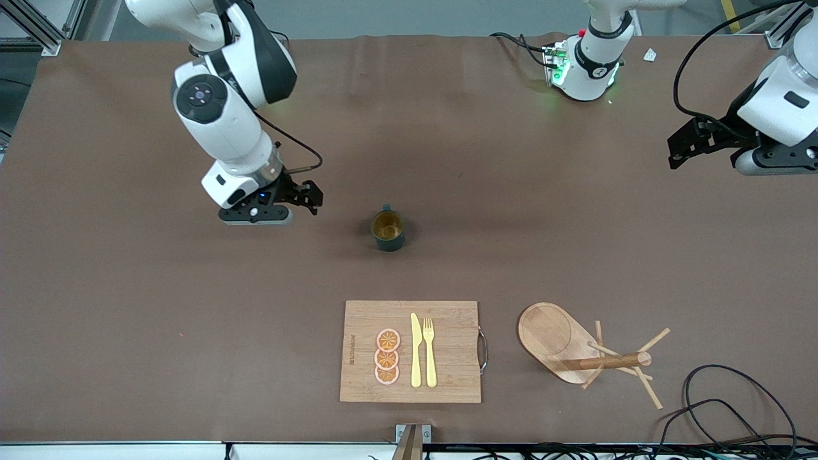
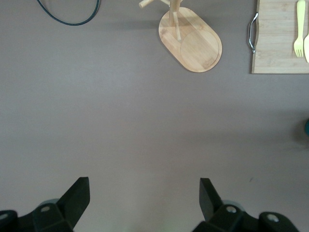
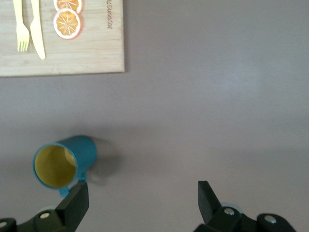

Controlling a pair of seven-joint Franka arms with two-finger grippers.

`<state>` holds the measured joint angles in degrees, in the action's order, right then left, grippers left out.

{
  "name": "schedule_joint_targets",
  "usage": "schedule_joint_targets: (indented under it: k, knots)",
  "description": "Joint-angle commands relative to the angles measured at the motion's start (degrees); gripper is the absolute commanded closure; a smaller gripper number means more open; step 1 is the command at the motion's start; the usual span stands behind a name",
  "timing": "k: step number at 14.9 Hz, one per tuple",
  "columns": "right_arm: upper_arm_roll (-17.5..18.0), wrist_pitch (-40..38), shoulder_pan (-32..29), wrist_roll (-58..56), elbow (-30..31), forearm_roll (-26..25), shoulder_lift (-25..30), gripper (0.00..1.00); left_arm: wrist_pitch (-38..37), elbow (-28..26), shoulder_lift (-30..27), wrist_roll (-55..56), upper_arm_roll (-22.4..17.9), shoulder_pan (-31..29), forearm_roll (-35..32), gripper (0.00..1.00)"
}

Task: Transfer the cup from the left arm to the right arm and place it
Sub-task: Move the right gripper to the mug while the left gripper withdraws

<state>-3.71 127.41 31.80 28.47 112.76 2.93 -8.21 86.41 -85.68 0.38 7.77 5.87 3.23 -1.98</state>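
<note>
The cup (image 1: 388, 230) is a dark teal mug with a tan inside. It stands upright on the brown table near the middle, handle toward the robots' bases. It also shows in the right wrist view (image 3: 65, 162), and as a sliver at the edge of the left wrist view (image 2: 307, 126). My right gripper (image 1: 308, 197) is open and empty, high over the table beside the cup, toward the right arm's end; its own view (image 3: 143, 189) shows the jaws wide apart. My left gripper (image 1: 679, 152) is open and empty (image 2: 145, 187), over bare table at the left arm's end, well away from the cup.
A bamboo cutting board (image 1: 447, 351) nearer the front camera than the cup carries a yellow knife (image 1: 415, 350), a fork (image 1: 429, 351) and orange slices (image 1: 387, 356). A wooden mug rack (image 1: 575, 348) stands beside it toward the left arm's end. Black cables (image 1: 728, 402) lie at the front corner.
</note>
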Motion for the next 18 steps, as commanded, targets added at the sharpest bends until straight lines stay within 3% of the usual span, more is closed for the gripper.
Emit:
schedule_joint_targets:
  k: [1, 8, 11, 18]
  knots:
    - [-0.6, 7.9, 2.6, 3.4, 3.8, 0.3, -1.7, 0.00, -0.1, -2.1, -2.1, -2.0, 0.6, -2.1, 1.3, 0.00]
    - [-0.7, 10.3, 9.4, 11.1, 1.8, 0.1, -8.3, 0.00, -1.2, -1.8, -2.0, -0.9, 1.1, -4.1, 2.9, 0.00]
    - [-0.7, 10.3, 10.7, 12.7, -2.3, 0.1, -13.1, 0.00, -1.2, -1.6, -1.5, -1.1, 1.1, -4.0, 2.6, 0.00]
    - [-0.7, 9.8, 11.9, 20.9, -6.9, 0.2, -18.3, 0.00, -1.9, -1.6, -1.7, -1.7, 2.8, -3.8, 1.3, 0.00]
